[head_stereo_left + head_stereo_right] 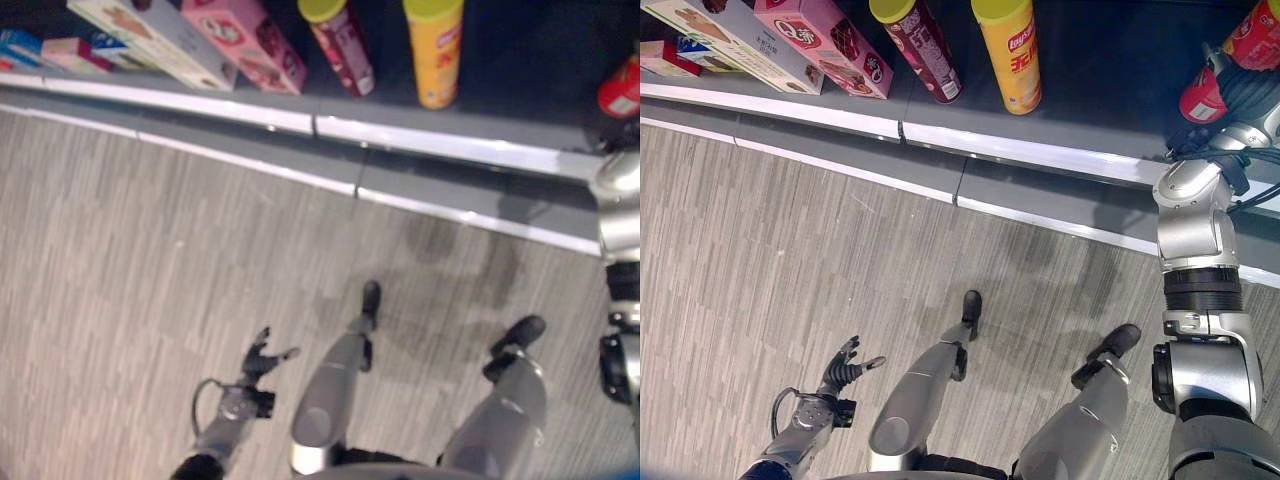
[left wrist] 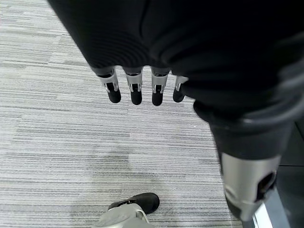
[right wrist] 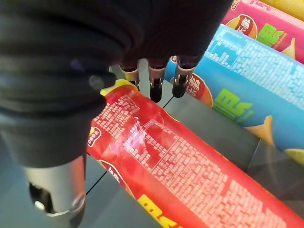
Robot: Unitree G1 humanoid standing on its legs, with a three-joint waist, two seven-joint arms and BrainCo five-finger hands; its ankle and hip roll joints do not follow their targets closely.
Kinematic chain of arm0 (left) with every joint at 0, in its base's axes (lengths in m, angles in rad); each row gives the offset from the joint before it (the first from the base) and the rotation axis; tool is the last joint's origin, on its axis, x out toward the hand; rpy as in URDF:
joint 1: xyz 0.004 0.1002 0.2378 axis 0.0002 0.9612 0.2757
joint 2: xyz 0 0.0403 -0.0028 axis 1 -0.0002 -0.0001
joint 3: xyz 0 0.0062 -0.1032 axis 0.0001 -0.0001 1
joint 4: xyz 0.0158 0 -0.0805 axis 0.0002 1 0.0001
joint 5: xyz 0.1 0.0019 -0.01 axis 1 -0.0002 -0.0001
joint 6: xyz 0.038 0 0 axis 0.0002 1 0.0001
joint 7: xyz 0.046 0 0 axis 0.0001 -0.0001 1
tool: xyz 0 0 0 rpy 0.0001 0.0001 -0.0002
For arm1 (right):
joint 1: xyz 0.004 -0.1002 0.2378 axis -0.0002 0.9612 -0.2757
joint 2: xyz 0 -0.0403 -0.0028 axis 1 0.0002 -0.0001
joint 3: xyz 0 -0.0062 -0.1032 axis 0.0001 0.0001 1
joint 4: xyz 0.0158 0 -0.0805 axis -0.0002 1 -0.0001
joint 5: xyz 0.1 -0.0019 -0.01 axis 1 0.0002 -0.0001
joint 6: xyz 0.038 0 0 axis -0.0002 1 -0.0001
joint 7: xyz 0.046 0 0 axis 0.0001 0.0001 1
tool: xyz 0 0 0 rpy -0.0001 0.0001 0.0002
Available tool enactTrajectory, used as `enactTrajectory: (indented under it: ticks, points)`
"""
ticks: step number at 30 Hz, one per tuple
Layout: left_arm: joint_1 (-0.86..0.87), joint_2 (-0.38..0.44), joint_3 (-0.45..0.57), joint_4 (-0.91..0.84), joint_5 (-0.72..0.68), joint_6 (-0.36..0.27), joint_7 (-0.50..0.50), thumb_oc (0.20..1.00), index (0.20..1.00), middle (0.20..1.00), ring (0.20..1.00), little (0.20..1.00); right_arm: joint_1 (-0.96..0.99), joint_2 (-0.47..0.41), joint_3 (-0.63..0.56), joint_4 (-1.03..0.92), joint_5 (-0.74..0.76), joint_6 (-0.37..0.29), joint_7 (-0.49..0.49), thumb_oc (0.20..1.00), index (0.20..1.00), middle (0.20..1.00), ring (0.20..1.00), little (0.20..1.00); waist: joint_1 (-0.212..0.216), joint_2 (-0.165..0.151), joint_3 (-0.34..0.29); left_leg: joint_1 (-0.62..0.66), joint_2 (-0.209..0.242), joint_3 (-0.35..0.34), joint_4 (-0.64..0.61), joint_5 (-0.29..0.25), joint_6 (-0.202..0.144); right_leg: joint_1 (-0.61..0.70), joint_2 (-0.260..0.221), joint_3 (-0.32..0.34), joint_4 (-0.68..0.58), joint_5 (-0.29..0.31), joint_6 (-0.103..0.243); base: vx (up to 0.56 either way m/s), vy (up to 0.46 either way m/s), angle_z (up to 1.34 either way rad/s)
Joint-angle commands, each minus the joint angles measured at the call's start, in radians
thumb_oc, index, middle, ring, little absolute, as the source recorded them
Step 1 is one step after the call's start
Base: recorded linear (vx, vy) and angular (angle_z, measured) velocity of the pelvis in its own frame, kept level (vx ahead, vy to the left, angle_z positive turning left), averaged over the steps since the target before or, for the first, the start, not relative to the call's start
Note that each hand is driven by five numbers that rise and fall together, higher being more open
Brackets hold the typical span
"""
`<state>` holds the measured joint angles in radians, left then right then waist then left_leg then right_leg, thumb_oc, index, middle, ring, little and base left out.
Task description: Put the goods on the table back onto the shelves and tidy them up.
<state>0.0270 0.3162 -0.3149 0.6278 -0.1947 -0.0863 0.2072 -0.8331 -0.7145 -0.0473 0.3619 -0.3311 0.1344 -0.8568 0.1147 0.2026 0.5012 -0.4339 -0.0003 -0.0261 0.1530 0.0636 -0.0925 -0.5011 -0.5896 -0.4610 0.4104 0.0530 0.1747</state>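
The right hand (image 3: 156,71) rests straight fingers on a red cylindrical crisp can (image 3: 190,175) standing on the dark shelf (image 1: 1110,90). The left hand (image 1: 845,372) hangs low with relaxed, spread fingers.

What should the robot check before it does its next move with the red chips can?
1. Right hand is at the red can: ok, the hand lies right against it.
2. Firm hold on the red can: cannot tell.
3. Red can is over the shelf, not the floor: ok.
4. Room beside it: ok, a gap shows between the red can and the blue can.
5. Left hand is free: ok, fingers open and empty, hanging low over the floor.
6. Yellow can and dark red can stand on their ends, well away from the right hand: ok.
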Motion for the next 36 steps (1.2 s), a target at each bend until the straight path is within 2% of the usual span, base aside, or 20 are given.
enactTrajectory:
  ticks: [1,17,36]
  points:
    - [0.012,0.013,-0.03,0.018,-0.014,-0.006,0.023,1.0,1.0,1.0,1.0,1.0,0.041,-0.039,0.006,-0.052,0.051,-0.035,0.019,1.0,1.0,1.0,1.0,1.0,0.013,0.017,-0.012,0.031,0.031,-0.003,-0.081,-0.081,-0.026,-0.057,0.003,0.102,0.031,0.004,0.072,0.0,0.0,0.0]
    - [0.03,0.03,-0.021,-0.001,-0.041,-0.001,-0.002,1.0,1.0,1.0,1.0,1.0,0.039,0.019,0.012,0.005,0.27,-0.14,0.12,1.0,1.0,1.0,1.0,1.0,0.015,0.013,-0.001,0.039,0.035,-0.002,-0.097,-0.076,-0.026,-0.06,0.007,0.103,0.033,0.005,0.072,0.0,-0.001,0.0]
    - [0.023,0.026,-0.017,0.009,-0.05,0.003,-0.002,1.0,1.0,1.0,1.0,1.0,0.034,0.04,0.02,0.06,0.337,-0.158,0.142,1.0,1.0,1.0,1.0,1.0,0.011,0.004,0.006,0.041,0.037,-0.002,-0.106,-0.075,-0.027,-0.076,0.01,0.112,0.043,0.004,0.072,0.0,0.0,-0.01]
